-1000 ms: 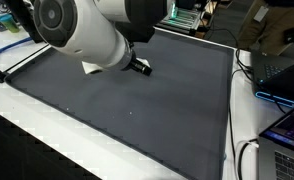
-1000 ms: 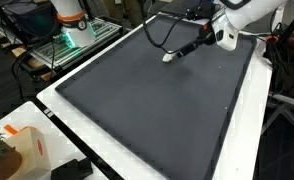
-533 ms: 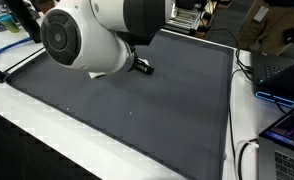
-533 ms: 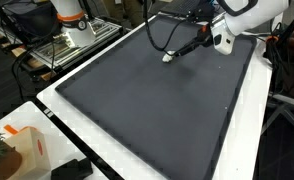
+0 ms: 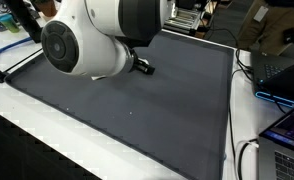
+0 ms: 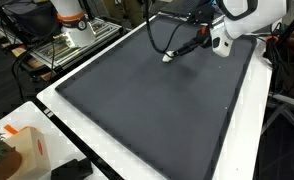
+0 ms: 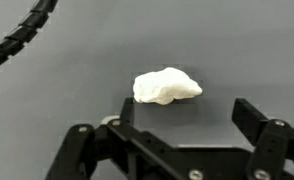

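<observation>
Dark grey mat (image 7: 57, 90) fills the whole wrist view, so there's not much background. Top left, a black ribbed cable (image 7: 22, 42) runs out of frame. In the middle, a small white crumpled lump (image 7: 167, 86) lies on the mat; paper or cloth, can't tell. The black gripper (image 7: 187, 110) sits spread wide just short of it, gripping nothing, its base cut off below. In an exterior view, the big white arm (image 5: 87, 35) hides most of the gripper.
</observation>
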Robot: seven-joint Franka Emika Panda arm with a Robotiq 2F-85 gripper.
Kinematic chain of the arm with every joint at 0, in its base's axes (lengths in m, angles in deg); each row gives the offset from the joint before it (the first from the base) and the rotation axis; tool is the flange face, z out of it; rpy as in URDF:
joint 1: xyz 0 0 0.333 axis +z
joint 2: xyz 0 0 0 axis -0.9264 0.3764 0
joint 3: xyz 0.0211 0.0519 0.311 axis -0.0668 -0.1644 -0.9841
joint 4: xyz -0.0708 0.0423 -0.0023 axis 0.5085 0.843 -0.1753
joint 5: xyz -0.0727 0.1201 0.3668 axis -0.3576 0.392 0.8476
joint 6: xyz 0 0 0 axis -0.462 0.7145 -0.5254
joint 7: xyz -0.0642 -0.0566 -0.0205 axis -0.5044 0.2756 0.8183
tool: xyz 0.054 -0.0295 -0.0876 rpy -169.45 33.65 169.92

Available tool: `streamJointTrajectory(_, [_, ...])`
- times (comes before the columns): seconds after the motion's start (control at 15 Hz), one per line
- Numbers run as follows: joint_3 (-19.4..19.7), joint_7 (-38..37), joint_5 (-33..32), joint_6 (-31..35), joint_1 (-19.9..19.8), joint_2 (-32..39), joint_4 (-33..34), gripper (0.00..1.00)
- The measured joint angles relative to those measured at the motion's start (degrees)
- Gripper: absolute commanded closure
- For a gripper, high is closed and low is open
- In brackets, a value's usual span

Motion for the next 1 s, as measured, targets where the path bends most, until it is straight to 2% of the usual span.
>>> streamJointTrajectory(0.27, [0.0, 0.04, 0.83, 1.95, -1.01, -4.38, -3.3, 0.0])
streamJointTrajectory(0.8, [0.32, -0.59, 1.03, 12.1, -2.13, -18.37, -22.44, 0.0])
streamJointTrajectory(1.0, [0.25, -0.19, 4.2, 17.72, -2.35, -23.01, -30.04, 0.0])
